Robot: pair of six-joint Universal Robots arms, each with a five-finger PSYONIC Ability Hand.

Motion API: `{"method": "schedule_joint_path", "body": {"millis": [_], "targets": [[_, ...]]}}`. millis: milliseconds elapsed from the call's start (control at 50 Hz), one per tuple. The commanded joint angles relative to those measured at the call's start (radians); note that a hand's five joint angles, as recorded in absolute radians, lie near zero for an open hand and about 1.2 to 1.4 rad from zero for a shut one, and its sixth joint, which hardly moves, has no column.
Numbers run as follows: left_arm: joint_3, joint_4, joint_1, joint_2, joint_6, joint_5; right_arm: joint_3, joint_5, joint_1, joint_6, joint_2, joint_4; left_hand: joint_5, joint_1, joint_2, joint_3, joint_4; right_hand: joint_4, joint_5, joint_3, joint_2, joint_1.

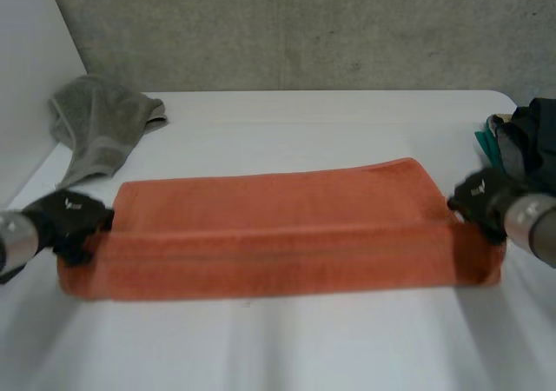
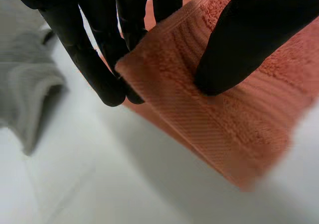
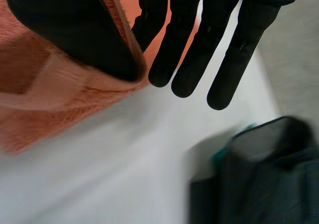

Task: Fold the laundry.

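An orange towel [image 1: 278, 226] lies stretched across the white table [image 1: 304, 347], with its near long edge doubled over towards the back. My left hand [image 1: 69, 217] is at the towel's left end. In the left wrist view its thumb [image 2: 239, 45] presses on top of the towel's corner [image 2: 224, 119] while the fingers [image 2: 94, 69] reach under the edge, pinching it. My right hand [image 1: 482, 198] is at the right end. There the thumb [image 3: 75, 35] lies on the towel [image 3: 50, 94] and the straight fingers [image 3: 189, 50] sit on the other side of its edge.
A crumpled grey towel [image 1: 100, 122] lies at the back left, near my left hand [image 2: 25, 94]. A pile of dark clothes [image 1: 530, 139] with something teal under it sits at the right edge, just beyond my right hand [image 3: 259, 174]. A concrete wall stands behind the table.
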Motion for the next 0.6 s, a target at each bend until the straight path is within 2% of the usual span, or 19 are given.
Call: {"method": "schedule_joint_path", "body": {"millis": [20, 120, 180, 200, 280, 420, 600], "targets": [[0.340, 0.162, -0.114, -0.117, -0.165, -0.072, -0.257, 0.006, 0.039, 0.105, 0.122, -0.286, 0.229, 0.247, 0.200, 0.208, 0.201, 0.197, 0.201, 0.203, 0.215, 0.280], [0.640, 0.393, -0.151, -0.120, -0.336, -0.182, -0.554, 0.076, 0.053, 0.230, 0.135, -0.493, 0.229, 0.247, 0.200, 0.208, 0.201, 0.197, 0.201, 0.203, 0.215, 0.280], [0.707, 0.494, -0.148, -0.101, -0.433, -0.234, -0.612, 0.096, 0.051, 0.333, 0.113, -0.576, 0.229, 0.247, 0.200, 0.208, 0.201, 0.197, 0.201, 0.203, 0.215, 0.280], [0.743, 0.554, -0.144, -0.095, -0.511, -0.259, -0.630, 0.098, 0.050, 0.396, 0.098, -0.618, 0.229, 0.247, 0.200, 0.208, 0.201, 0.197, 0.201, 0.203, 0.215, 0.280], [0.773, 0.594, -0.128, -0.100, -0.650, -0.254, -0.635, 0.067, 0.037, 0.479, 0.086, -0.673, 0.229, 0.247, 0.200, 0.208, 0.201, 0.197, 0.201, 0.203, 0.215, 0.280], [0.669, 0.505, -0.118, -0.101, -0.676, -0.205, -0.594, 0.012, 0.036, 0.482, 0.095, -0.628, 0.229, 0.247, 0.200, 0.208, 0.201, 0.197, 0.201, 0.203, 0.215, 0.280], [0.419, 0.516, -0.121, -0.127, -0.656, -0.148, -0.454, -0.072, 0.021, 0.475, 0.156, -0.535, 0.229, 0.247, 0.200, 0.208, 0.201, 0.197, 0.201, 0.203, 0.215, 0.280]]}}
